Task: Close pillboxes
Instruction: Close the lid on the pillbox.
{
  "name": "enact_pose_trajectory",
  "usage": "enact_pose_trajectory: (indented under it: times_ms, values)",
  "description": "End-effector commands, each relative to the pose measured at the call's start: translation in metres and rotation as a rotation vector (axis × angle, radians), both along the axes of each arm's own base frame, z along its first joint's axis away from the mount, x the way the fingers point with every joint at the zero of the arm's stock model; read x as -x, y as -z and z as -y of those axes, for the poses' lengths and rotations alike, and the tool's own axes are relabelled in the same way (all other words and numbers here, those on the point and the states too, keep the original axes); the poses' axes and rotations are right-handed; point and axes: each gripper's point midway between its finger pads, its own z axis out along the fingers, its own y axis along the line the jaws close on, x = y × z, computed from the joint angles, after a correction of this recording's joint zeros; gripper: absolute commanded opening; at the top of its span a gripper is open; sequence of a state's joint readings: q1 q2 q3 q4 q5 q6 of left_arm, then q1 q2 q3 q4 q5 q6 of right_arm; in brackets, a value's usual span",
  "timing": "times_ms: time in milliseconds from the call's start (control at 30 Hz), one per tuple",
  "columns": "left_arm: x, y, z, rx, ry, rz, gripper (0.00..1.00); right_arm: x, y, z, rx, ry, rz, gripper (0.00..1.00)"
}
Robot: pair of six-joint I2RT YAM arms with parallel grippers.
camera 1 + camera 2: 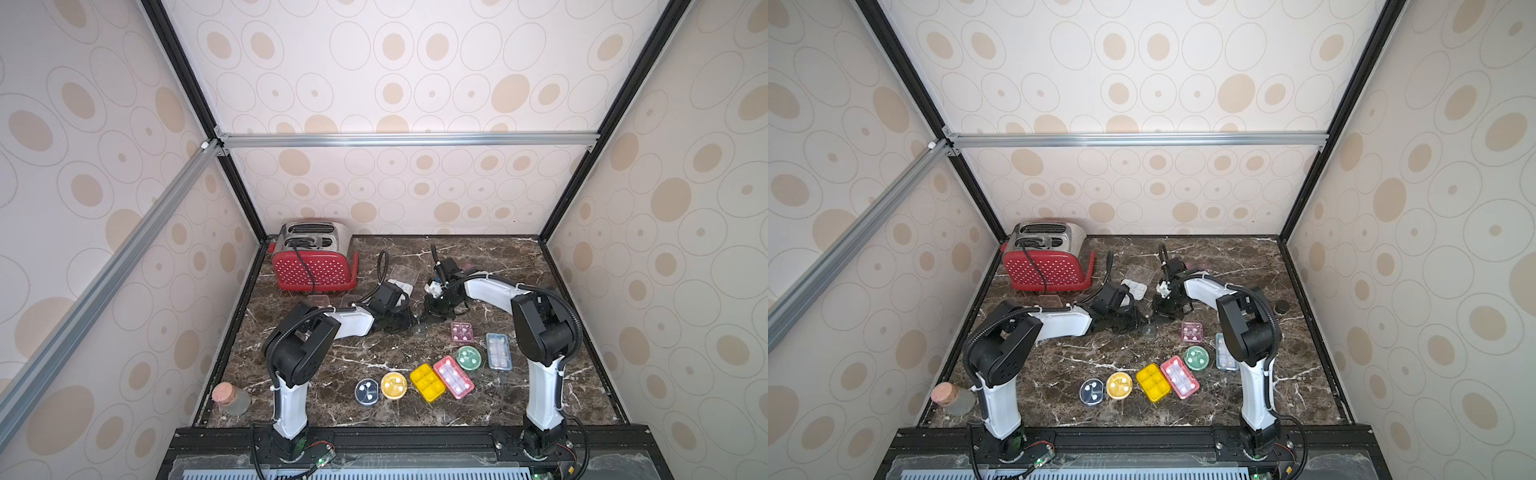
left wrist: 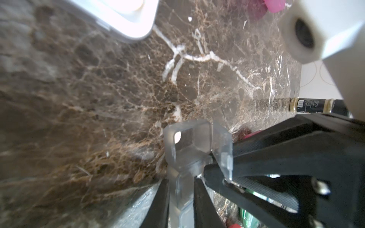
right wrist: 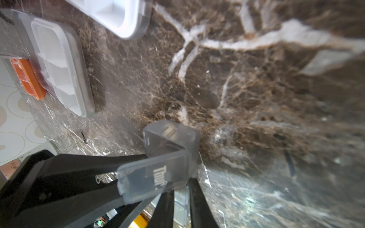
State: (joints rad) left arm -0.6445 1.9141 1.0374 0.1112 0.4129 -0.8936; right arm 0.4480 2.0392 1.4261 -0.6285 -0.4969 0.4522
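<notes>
1. The left gripper [image 2: 181,178] is clenched on a clear strip pillbox [image 2: 189,138], a finger pressed to each long side. The right gripper [image 3: 180,187] clamps the same box from the opposite side.
2. The two sets of black fingers crowd each other at the box, nearly touching.
3. Just beyond both grippers lies a white pillbox [image 3: 118,15] with its clear lid [image 3: 59,65] folded flat open. An orange pillbox [image 3: 27,79] sits off to the left.
4. Toward the robot's base from the right gripper stand a pink square pillbox [image 1: 461,331], a green round pillbox [image 1: 469,358] and a blue rectangular pillbox [image 1: 498,351].
5. Well beyond the left gripper stands a red dotted toaster [image 1: 313,262].
6. The held box is frosted and see-through. One flap, marked "Thur", stands open, and a small white oval shows through the end compartment.
7. The fingers hide the rest of the strip. In both top views it is only a grey smudge, so I cannot tell whether it rests on the marble tabletop [image 1: 332,374] or is lifted.
</notes>
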Motion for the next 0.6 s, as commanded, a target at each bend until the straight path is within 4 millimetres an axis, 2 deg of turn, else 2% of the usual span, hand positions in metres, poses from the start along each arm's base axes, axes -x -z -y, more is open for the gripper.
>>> enact_pose_trajectory:
  times_ms: [0, 200, 300, 400, 567]
  values:
    - [0.009, 0.016, -0.004, -0.057, 0.02, -0.036, 0.19, 0.002, 0.001, -0.002, 0.015, -0.007, -0.01, 0.17]
    - [0.008, 0.01, -0.006, -0.076, 0.023, -0.023, 0.18, 0.002, -0.002, 0.0, 0.026, -0.006, -0.006, 0.17]
    - [0.01, 0.015, -0.008, -0.087, 0.024, -0.035, 0.28, 0.002, 0.001, 0.0, 0.027, -0.007, -0.011, 0.17]
    - [0.012, 0.019, -0.01, -0.106, 0.027, -0.041, 0.31, 0.003, 0.002, 0.0, 0.028, -0.009, -0.014, 0.18]
    - [0.012, 0.024, -0.011, -0.112, 0.027, -0.051, 0.29, 0.003, 0.004, 0.0, 0.033, -0.008, -0.017, 0.17]
